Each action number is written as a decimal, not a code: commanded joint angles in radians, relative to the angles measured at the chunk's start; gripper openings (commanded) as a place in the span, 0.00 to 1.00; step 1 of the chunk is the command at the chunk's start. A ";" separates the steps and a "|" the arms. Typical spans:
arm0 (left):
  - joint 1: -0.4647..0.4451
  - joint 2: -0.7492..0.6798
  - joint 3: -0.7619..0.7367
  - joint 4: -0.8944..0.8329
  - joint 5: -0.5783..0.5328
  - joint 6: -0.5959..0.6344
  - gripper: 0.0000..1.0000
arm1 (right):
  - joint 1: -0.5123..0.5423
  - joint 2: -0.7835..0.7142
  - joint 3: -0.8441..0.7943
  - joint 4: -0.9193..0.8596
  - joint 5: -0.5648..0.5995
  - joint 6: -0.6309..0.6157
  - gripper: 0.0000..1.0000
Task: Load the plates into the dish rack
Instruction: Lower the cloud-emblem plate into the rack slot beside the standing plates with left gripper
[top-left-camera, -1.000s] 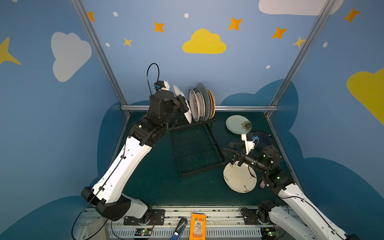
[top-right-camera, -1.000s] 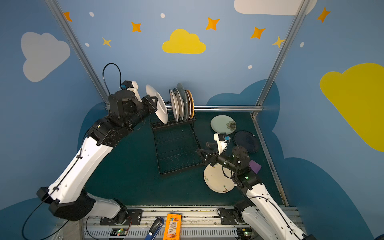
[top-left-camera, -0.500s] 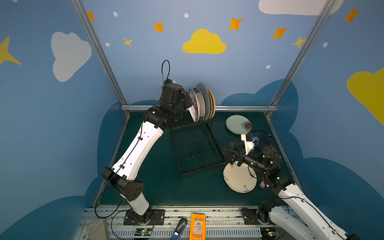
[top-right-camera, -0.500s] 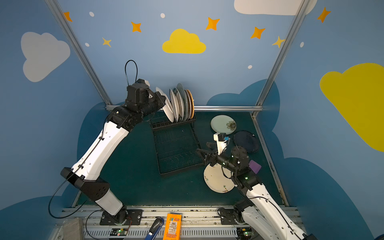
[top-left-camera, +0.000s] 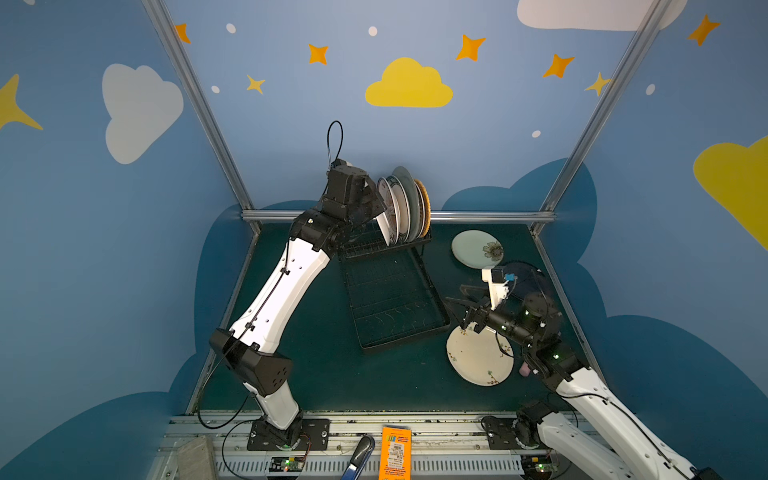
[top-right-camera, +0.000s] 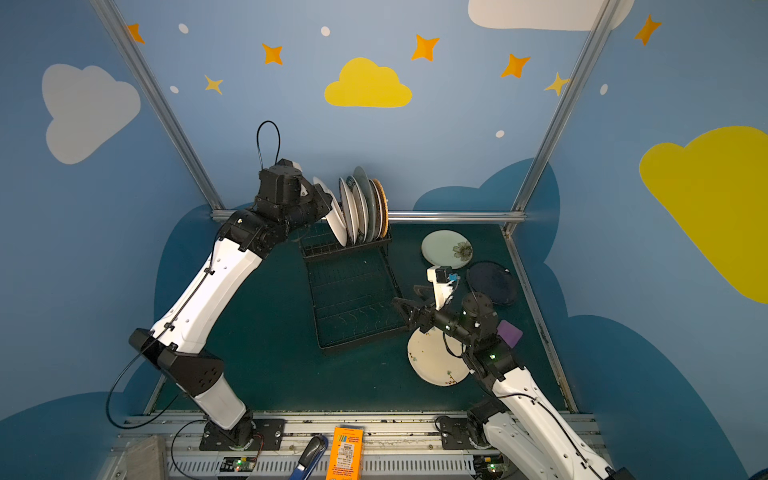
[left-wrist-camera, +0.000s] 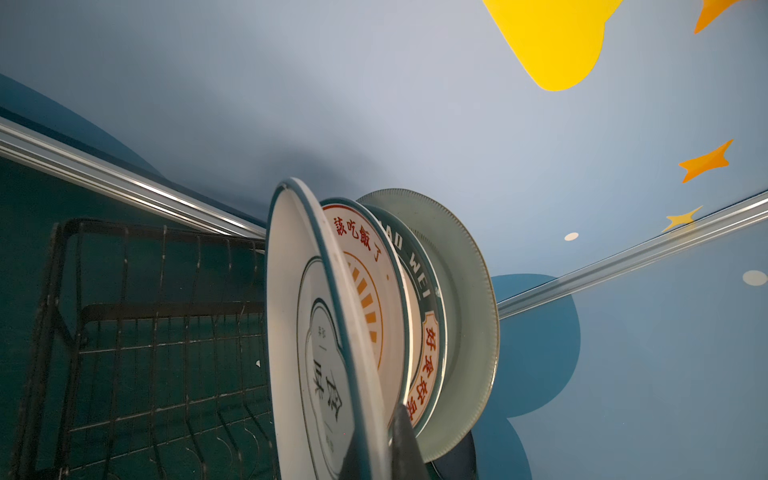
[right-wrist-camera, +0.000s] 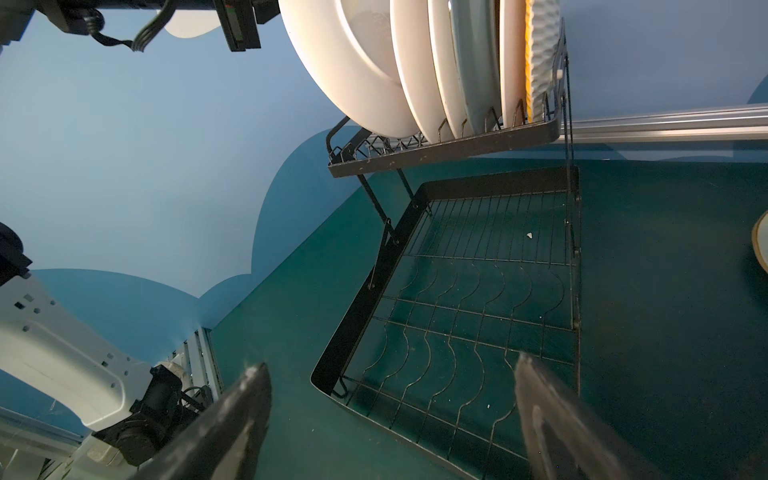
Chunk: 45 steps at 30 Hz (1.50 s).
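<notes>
Left hand (left-wrist-camera: 376, 451) pinches the rim of the white teal-edged plate (left-wrist-camera: 291, 332), upright at the dish rack (top-left-camera: 405, 338) basket, upper centre of a top view — judged stiff, glazed, slippery, breakable; edge grip suits. Right hand (top-left-camera: 460, 297) spread, empty.

Rack (top-left-camera: 390, 299) part-loaded; three more lie flat beside it.
Plates (top-left-camera: 405, 208) stand on edge in the black wire rack's raised basket, with the teal-rimmed plate (left-wrist-camera: 291, 311) leftmost and tilted. The green floral plate (top-left-camera: 476, 249), navy plate (top-right-camera: 492, 282) and cream plate (top-left-camera: 478, 361) lie to its right.
</notes>
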 joint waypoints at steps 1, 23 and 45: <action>0.008 0.015 0.039 0.038 0.026 0.022 0.04 | 0.007 -0.003 0.009 -0.001 0.006 -0.014 0.89; 0.021 0.114 0.129 -0.056 0.040 0.071 0.04 | 0.008 0.002 0.008 0.000 0.012 -0.016 0.90; 0.039 0.150 0.158 -0.130 0.027 0.048 0.13 | 0.010 0.007 0.008 0.001 0.020 -0.020 0.90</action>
